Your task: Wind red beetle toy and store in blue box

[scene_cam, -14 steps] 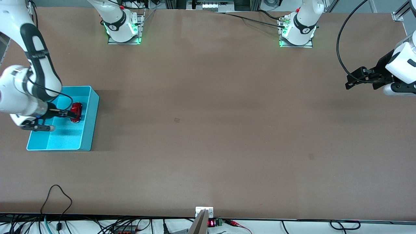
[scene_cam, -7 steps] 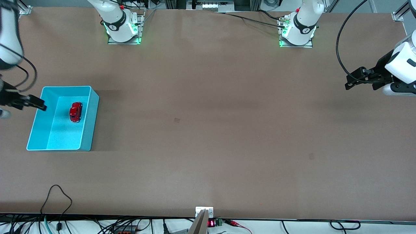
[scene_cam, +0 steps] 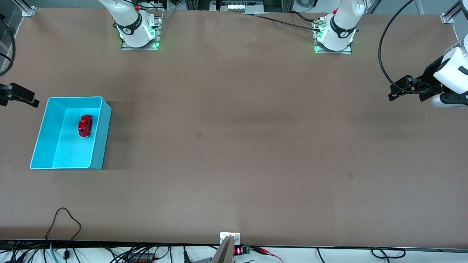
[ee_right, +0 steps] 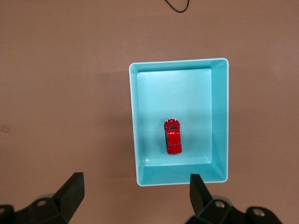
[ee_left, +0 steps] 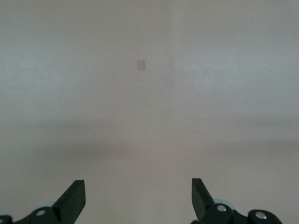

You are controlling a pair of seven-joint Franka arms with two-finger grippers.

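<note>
The red beetle toy (scene_cam: pixel 85 126) lies on the floor of the blue box (scene_cam: pixel 104 135), in the half farther from the front camera. My right gripper (scene_cam: pixel 22 98) is open and empty, up in the air over the bare table just off the box's corner, at the right arm's end. The right wrist view looks down on the toy (ee_right: pixel 173 136) inside the box (ee_right: pixel 220 116), with my right gripper (ee_right: pixel 135 191) spread wide above the table beside the box wall. My left gripper (scene_cam: pixel 395 93) waits open and empty over the left arm's end of the table; it also shows in the left wrist view (ee_left: pixel 138 196).
A small square mark (scene_cam: pixel 199 135) sits on the table near the middle and shows in the left wrist view (ee_left: pixel 140 65). A loose black cable (scene_cam: pixel 62 219) lies near the front edge. The arm bases (scene_cam: pixel 139 31) stand along the edge farthest from the front camera.
My right gripper let go of the red toy in the box, rose out of it and drew away past the box's edge. The toy stays in the box. The left arm has not moved.
</note>
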